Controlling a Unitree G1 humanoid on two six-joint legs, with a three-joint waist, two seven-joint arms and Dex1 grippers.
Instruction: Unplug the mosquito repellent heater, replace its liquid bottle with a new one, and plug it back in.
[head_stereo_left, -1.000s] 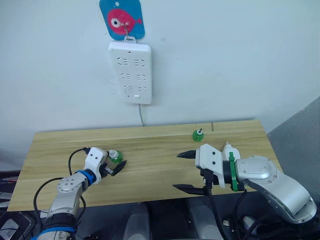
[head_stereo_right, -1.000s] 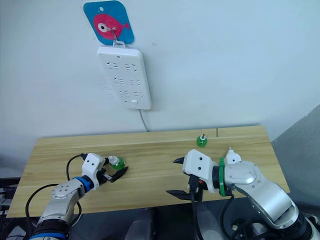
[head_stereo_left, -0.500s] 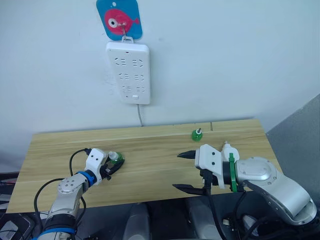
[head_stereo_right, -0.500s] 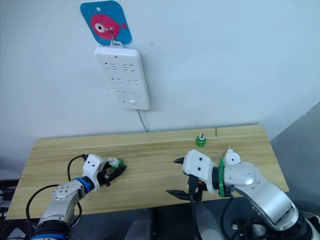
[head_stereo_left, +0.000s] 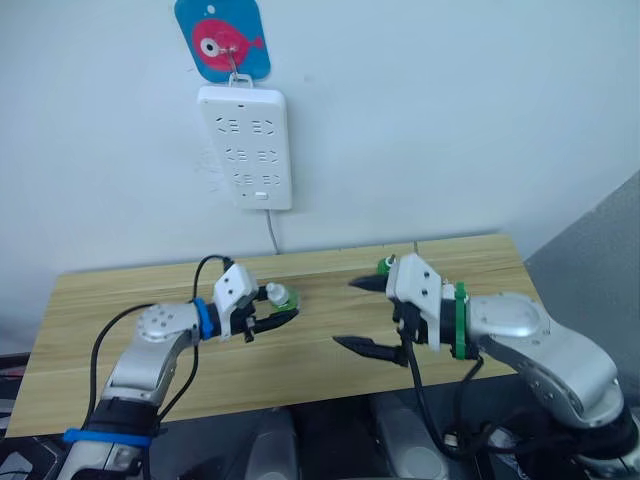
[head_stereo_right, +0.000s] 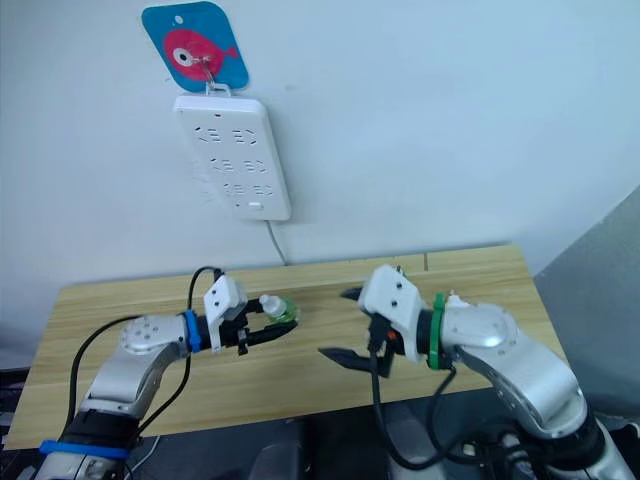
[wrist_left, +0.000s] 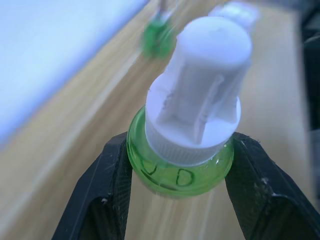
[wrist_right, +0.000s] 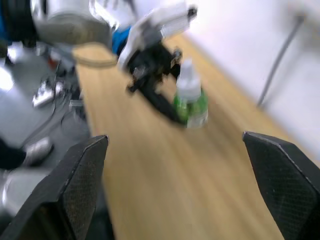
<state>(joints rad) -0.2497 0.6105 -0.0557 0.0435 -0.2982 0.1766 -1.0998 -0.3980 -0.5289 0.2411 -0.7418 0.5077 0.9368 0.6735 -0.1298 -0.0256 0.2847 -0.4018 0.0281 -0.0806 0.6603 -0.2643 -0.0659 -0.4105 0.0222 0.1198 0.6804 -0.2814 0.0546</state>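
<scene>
A green liquid bottle (wrist_left: 182, 150) with a white cap is gripped between the closed jaws of the left gripper (head_stereo_left: 272, 316) and held above the wooden bench (head_stereo_left: 120, 360), left of centre. The right gripper (head_stereo_left: 368, 315) is held with its jaws spread wide and empty, facing the bottle. The mosquito repellent heater (head_stereo_left: 383, 266) is largely hidden behind the right gripper at the bench's far side, and a white power strip (head_stereo_left: 244, 147) is hung on the wall above.
</scene>
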